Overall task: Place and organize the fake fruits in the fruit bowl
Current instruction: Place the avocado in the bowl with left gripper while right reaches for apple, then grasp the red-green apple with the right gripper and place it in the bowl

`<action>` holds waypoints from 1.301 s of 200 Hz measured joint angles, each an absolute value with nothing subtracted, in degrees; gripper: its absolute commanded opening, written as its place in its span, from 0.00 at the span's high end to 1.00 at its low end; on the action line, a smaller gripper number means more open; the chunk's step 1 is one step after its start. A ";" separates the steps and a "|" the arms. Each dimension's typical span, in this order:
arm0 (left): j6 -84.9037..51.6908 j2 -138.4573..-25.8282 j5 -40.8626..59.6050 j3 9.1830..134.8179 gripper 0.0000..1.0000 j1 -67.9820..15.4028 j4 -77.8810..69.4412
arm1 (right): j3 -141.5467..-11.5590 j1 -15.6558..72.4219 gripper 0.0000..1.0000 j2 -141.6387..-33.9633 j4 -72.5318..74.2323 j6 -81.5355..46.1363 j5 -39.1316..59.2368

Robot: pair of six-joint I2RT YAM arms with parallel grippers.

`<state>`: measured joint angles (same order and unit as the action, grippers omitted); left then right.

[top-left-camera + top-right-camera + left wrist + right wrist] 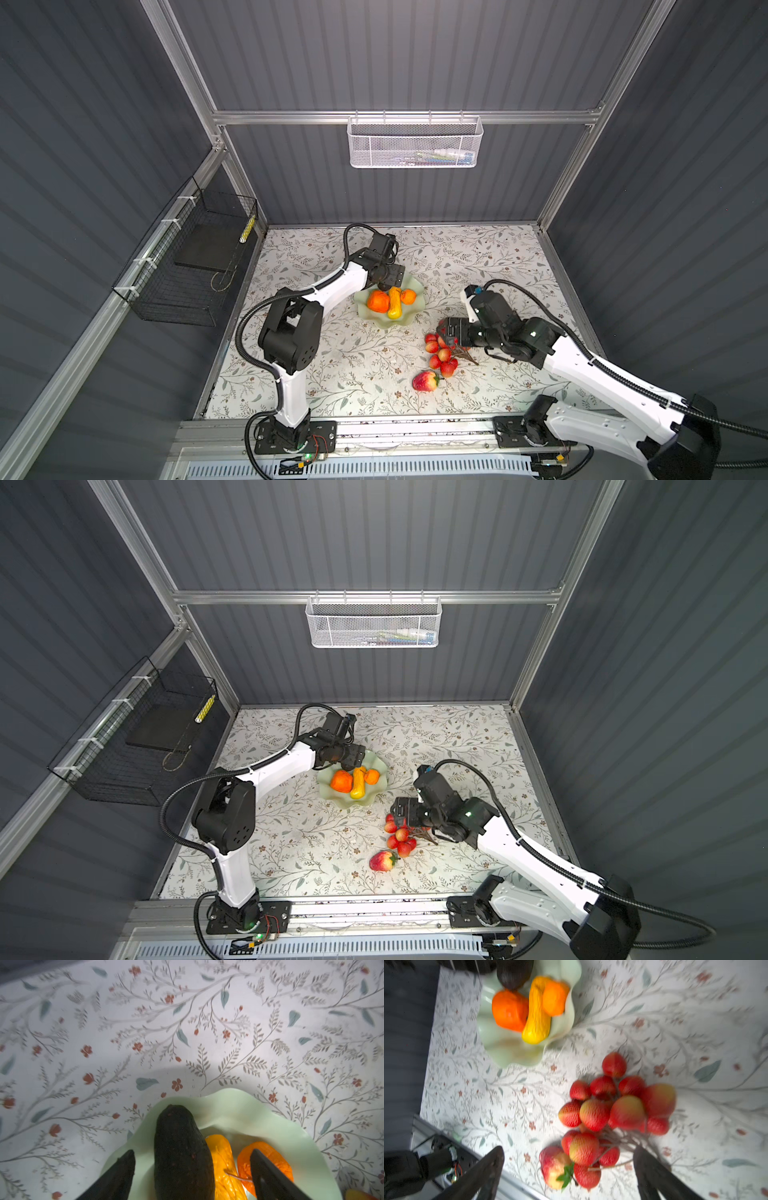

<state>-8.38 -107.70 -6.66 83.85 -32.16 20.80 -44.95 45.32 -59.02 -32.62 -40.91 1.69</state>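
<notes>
Left wrist view: L gripper (192,1151) wide open over bowl (239,1113), avocado (182,1153) btwn jaws, not pinched.
Gap shows each side of avocado; it stands at bowl's back edge, can't tell if it rests there. Bowl also holds big orange (378,301), yellow fruit (394,307) and sm. orange (408,296), side by side. R gripper (570,1149) spread wide, empty, just above red bunch (612,1105) on mat (332,374); strawberry (554,1165) just beside bunch, outside bowl.
</notes>
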 measured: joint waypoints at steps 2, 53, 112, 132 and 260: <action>-8.51 -107.13 -6.92 83.66 0.05 -32.16 20.51 | -44.66 46.06 0.05 -59.02 -32.88 -41.41 1.65; -10.94 -87.20 -16.64 71.99 0.00 -32.10 10.17 | -39.33 59.51 0.07 -62.19 -35.55 -50.15 3.68; -14.52 -71.26 -25.67 57.12 0.00 -31.48 8.51 | -41.32 60.01 0.16 -74.76 -31.59 -50.72 6.94; -15.55 -66.43 -27.90 53.32 0.00 -31.48 10.33 | -41.80 60.05 0.21 -77.97 -30.11 -50.26 8.67; -17.76 -54.13 -36.51 48.86 0.00 -31.40 17.63 | -48.36 59.94 0.68 -87.81 -28.62 -44.25 9.85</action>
<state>-17.76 -54.13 -36.51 48.86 -31.40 17.63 -48.36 59.94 -87.81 -28.62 -44.25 9.85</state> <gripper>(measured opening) 0.997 0.465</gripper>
